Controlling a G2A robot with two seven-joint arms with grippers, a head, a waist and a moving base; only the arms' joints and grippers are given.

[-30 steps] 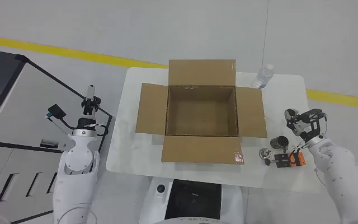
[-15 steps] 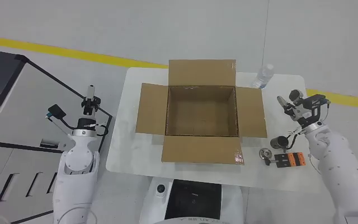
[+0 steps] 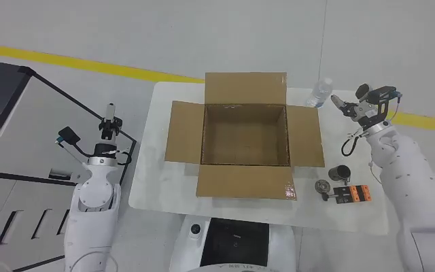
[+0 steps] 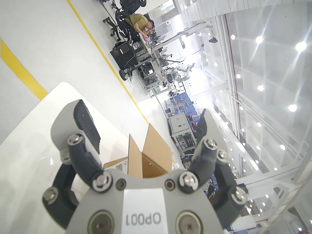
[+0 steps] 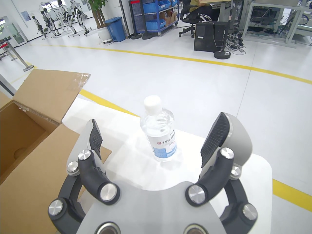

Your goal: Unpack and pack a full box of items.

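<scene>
— Left tool (image 4: 142,108)?
— Gaping, empty, left of the table (image 3: 153,178); box (image 3: 245,136) open at its middle.
— Right tool (image 5: 158,120)?
— Wide open, holding nothing, facing the upright bottle (image 5: 159,132); its label shows from the wrist, too small from above.

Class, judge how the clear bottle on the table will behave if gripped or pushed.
The bottle stands upright, tall on a narrow base, so a high push would likely tip it, and its round body could then roll. It seems filled, so probably heavy for its size. Its smooth clear wall may slip.
</scene>
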